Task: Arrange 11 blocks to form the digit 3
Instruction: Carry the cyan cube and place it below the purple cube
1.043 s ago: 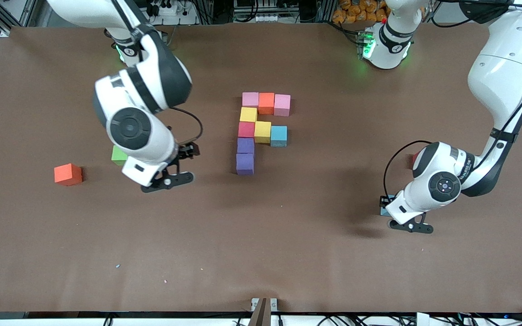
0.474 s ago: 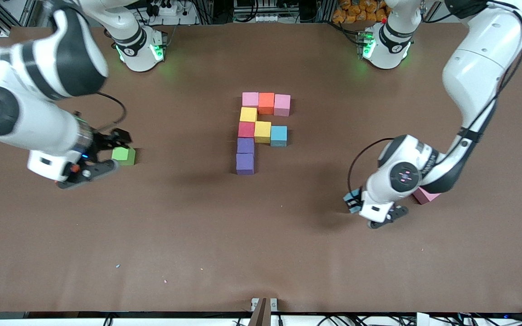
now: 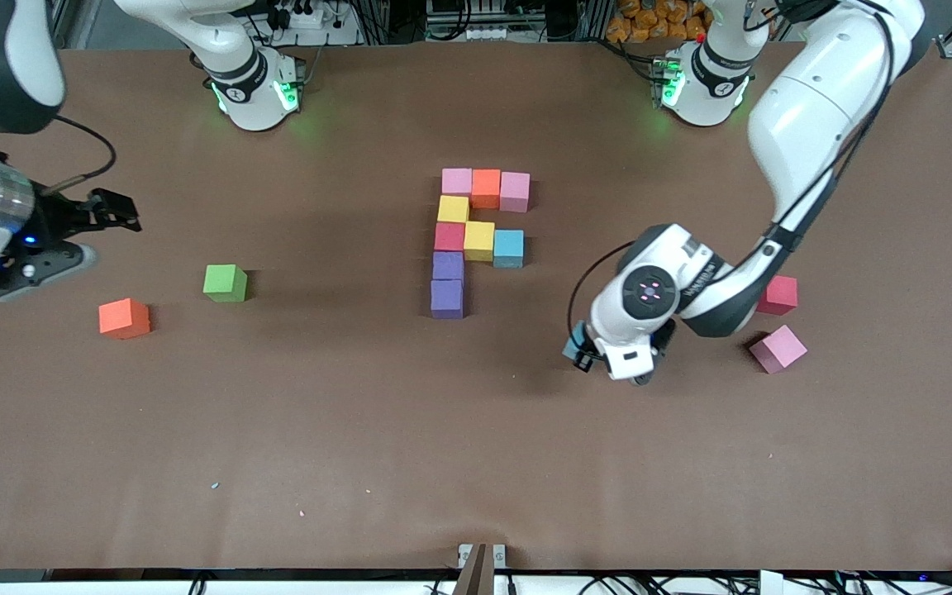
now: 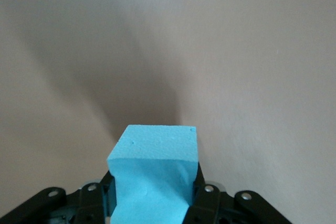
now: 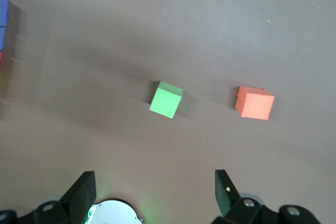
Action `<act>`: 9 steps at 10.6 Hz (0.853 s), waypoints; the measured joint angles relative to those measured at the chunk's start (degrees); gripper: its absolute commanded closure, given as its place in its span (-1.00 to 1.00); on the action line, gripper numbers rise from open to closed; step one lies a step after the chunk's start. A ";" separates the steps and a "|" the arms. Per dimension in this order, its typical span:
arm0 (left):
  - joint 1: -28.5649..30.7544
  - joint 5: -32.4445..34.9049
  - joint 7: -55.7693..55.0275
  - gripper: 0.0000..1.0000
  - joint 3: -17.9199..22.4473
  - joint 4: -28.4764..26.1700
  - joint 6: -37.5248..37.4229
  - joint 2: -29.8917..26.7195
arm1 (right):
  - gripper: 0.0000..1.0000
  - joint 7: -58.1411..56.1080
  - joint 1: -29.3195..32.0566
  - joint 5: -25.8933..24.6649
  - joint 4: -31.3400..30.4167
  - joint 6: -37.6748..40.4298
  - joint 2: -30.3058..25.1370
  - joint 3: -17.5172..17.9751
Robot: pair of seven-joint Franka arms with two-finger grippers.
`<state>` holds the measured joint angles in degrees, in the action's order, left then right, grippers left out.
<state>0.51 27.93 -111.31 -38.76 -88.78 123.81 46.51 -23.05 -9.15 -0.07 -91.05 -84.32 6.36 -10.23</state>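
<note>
Nine blocks (image 3: 476, 240) placed mid-surface, four loose | left hand (image 3: 582, 354) pinching cyan block (image 4: 155, 174), over bare surface | loose pink block (image 3: 778, 348), red block (image 3: 778, 294) nearby | right hand (image 3: 71, 240) spread, waiting above surface edge

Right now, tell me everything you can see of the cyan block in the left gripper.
The cyan block is a plain matte cube, foam-like, with clean edges. The left gripper is shut on it, a finger on each side, its free end pointing at the table. It hangs over bare table between the block figure and the loose pink block, touching nothing else.
</note>
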 measured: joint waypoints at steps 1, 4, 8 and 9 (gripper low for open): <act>-1.98 -0.25 -7.10 1.00 0.06 0.42 0.00 0.03 | -1.00 -0.08 -0.12 0.06 0.05 -0.20 -0.27 -1.56; -6.80 -1.01 -23.38 1.00 0.07 0.76 0.03 0.13 | -1.00 -0.22 0.32 0.06 0.46 -0.30 -3.16 -3.26; -10.98 -1.10 -35.24 1.00 0.22 0.88 2.61 0.60 | -1.00 1.14 0.56 0.05 0.04 0.22 -5.18 -3.29; -11.74 -1.11 -35.53 1.00 0.22 0.96 2.91 1.15 | -1.00 1.58 0.57 0.05 -0.20 0.54 -5.17 -3.27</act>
<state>-11.24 26.82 -146.84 -38.54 -87.82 126.71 47.66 -21.47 -8.58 -0.02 -91.25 -83.78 1.19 -13.50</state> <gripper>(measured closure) 0.458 0.000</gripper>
